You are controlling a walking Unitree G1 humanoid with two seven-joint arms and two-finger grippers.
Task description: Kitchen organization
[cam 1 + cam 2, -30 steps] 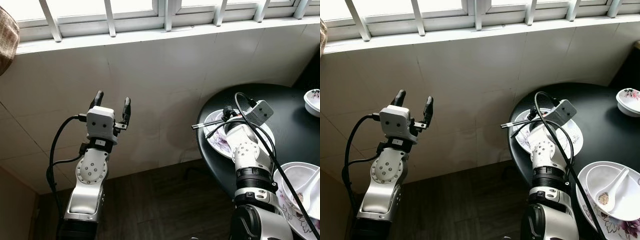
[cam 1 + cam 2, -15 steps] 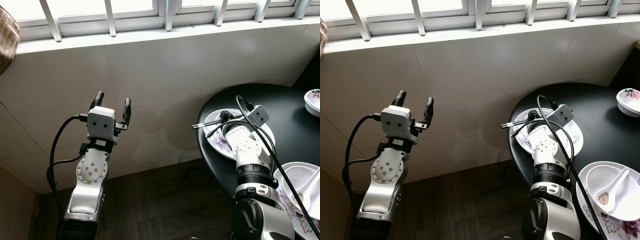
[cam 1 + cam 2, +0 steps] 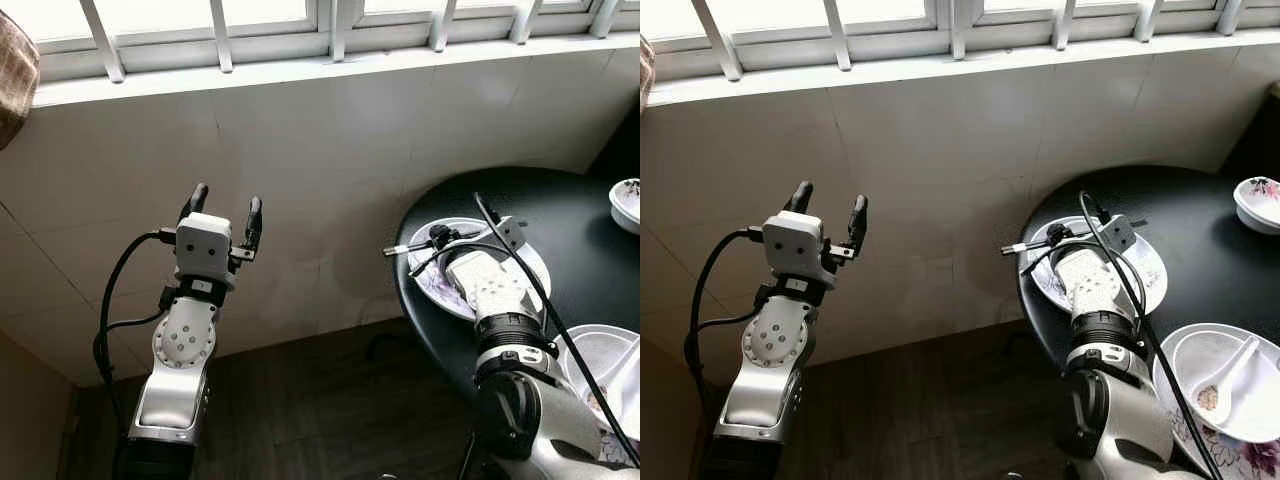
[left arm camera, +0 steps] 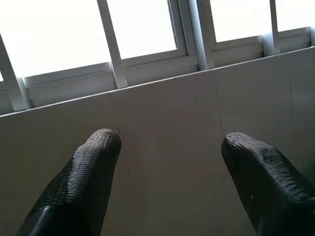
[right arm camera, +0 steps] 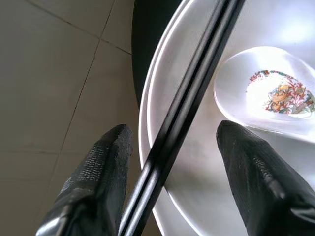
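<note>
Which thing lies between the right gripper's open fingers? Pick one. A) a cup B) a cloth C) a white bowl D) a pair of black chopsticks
D: the right wrist view shows the black chopsticks running across the plate between the right gripper's spread fingers.

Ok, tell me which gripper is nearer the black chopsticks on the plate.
Right. The right gripper is open directly over the chopsticks, its fingers either side of them above the plate. The left gripper is raised by the tiled wall, well off the table.
</note>
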